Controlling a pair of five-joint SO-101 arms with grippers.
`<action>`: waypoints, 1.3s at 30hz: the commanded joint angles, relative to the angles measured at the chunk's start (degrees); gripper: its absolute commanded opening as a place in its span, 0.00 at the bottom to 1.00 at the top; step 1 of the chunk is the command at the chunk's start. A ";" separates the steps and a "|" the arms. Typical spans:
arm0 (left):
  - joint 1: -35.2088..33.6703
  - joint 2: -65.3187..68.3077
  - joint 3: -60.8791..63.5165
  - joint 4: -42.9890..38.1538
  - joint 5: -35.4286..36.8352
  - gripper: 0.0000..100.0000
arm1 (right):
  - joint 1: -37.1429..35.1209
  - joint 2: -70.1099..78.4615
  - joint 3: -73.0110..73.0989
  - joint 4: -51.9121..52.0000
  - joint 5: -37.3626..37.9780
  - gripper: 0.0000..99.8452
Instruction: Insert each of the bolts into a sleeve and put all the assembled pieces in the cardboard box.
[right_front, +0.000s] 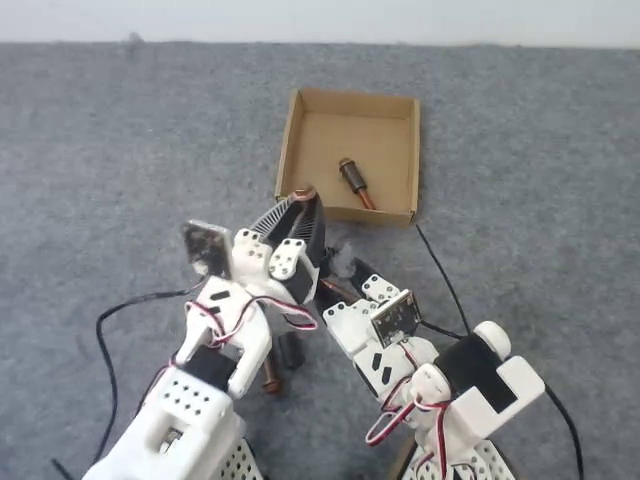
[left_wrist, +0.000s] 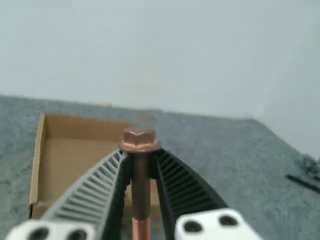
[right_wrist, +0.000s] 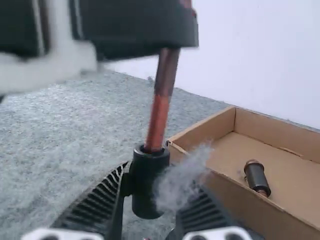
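My left gripper (right_front: 299, 208) is shut on a copper bolt (left_wrist: 140, 172), whose hexagonal head (right_front: 303, 193) sticks out past the fingertips. Below it, my right gripper (right_wrist: 147, 197) is shut on an upright black sleeve (right_wrist: 146, 180). The bolt's shaft (right_wrist: 160, 112) comes down from the left gripper, and its tip sits in the sleeve's top opening. Both grippers hang just in front of the cardboard box (right_front: 285, 150). One assembled piece (right_front: 354, 179) lies inside the box (right_wrist: 250, 202).
Another black sleeve (right_front: 290, 350) and a copper bolt (right_front: 270, 380) lie on the grey carpet under the left arm. A tuft of grey fluff (right_wrist: 182, 175) clings by the held sleeve. Black cables (right_front: 440, 275) trail across the carpet beside both arms.
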 joint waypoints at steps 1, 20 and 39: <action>0.35 1.05 -3.74 -2.02 0.35 0.01 | -0.04 -1.89 1.49 -0.04 0.00 0.01; 0.44 -3.16 -0.40 1.23 0.09 0.01 | 0.04 -1.89 1.49 0.04 0.09 0.01; 2.11 -3.16 1.10 6.07 -7.65 0.01 | 1.80 -2.42 1.32 1.19 0.09 0.01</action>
